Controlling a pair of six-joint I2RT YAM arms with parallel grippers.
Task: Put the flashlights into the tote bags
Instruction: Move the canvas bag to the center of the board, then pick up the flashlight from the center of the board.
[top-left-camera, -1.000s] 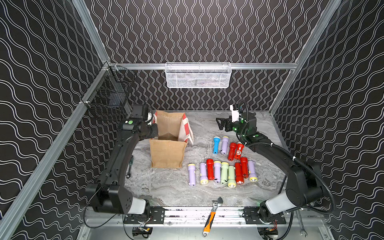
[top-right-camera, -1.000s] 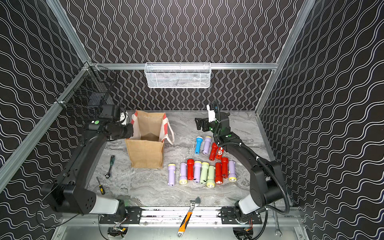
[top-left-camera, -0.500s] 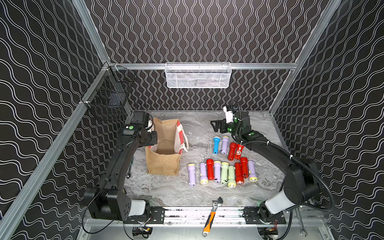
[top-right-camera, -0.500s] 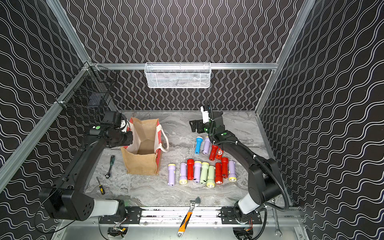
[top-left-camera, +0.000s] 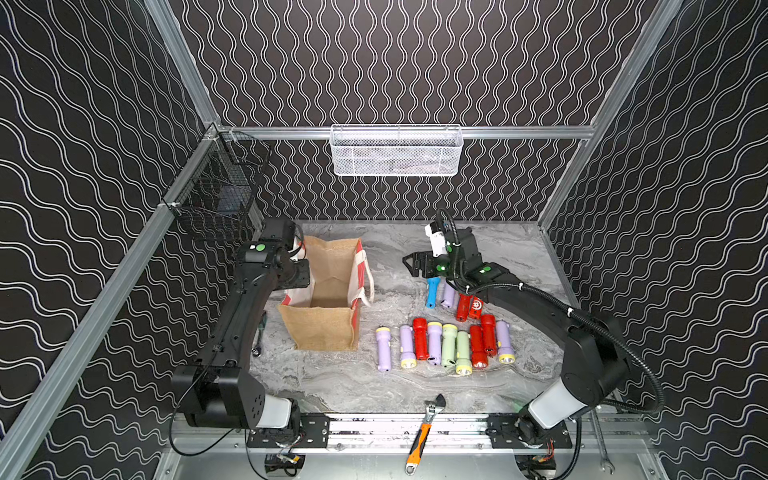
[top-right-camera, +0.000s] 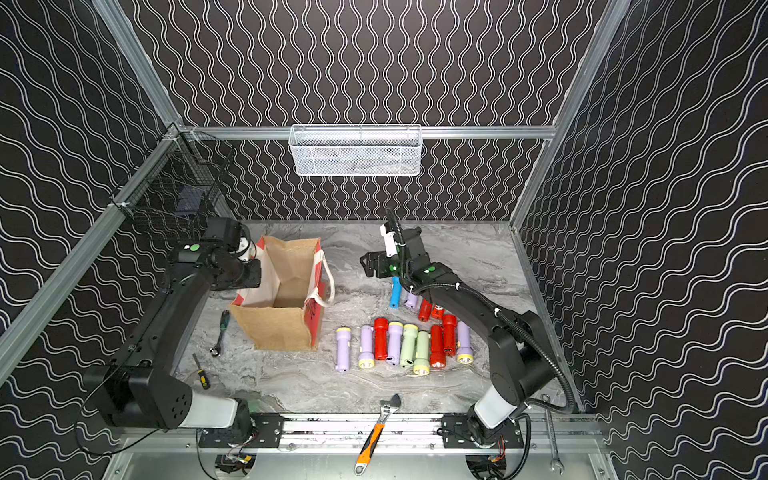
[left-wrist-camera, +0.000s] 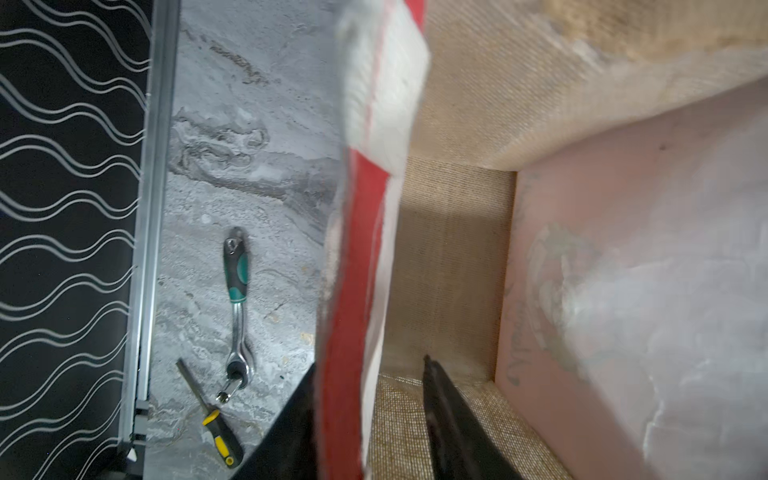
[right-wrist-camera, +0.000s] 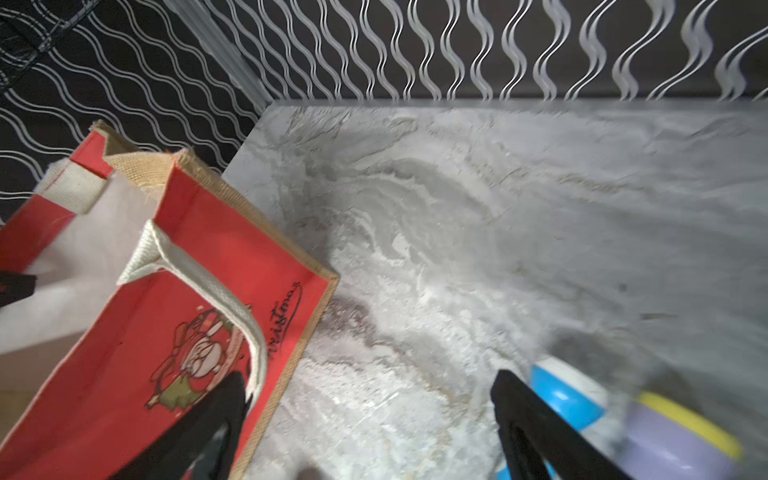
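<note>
- Both sets of jaws are seen spread, and nothing is pinched by either.
- In the left wrist view, the left jaws are set astride one red-and-white rimmed wall of the boxy tan jute tote bag (left-wrist-camera: 353, 291). One black finger (left-wrist-camera: 286, 428) is outside, just beside the wall. The other is inside the bag, with a clear gap left between it and the white lining.
- Whether the outer finger touches the wall cannot be told.
- In the right wrist view, the right jaws are held wide apart over the grey marbled table (right-wrist-camera: 457, 249), with bare table between the fingers.
- A blue flashlight (right-wrist-camera: 569, 395) is seen just beside one right finger, and a lilac flashlight with a pale yellow head (right-wrist-camera: 673, 432) lies next to it.
- In both top views the tote bag (top-left-camera: 324, 332) (top-right-camera: 278, 328) is shown standing upright with its mouth open, near the left arm.
- The blue flashlight (top-left-camera: 432, 291), the lilac one and two red flashlights (top-left-camera: 463, 306) are grouped on the table under the right wrist.
- A row of nine flashlights (top-left-camera: 448, 345) in lilac, red and pale green is laid side by side nearer the front, apart from the bag.
- A green-handled ratchet (left-wrist-camera: 237, 299) and a yellow-and-black screwdriver (left-wrist-camera: 216, 432) lie on the table beside the bag.
- An orange-handled adjustable wrench (top-left-camera: 424, 432) rests across the front rail.
</note>
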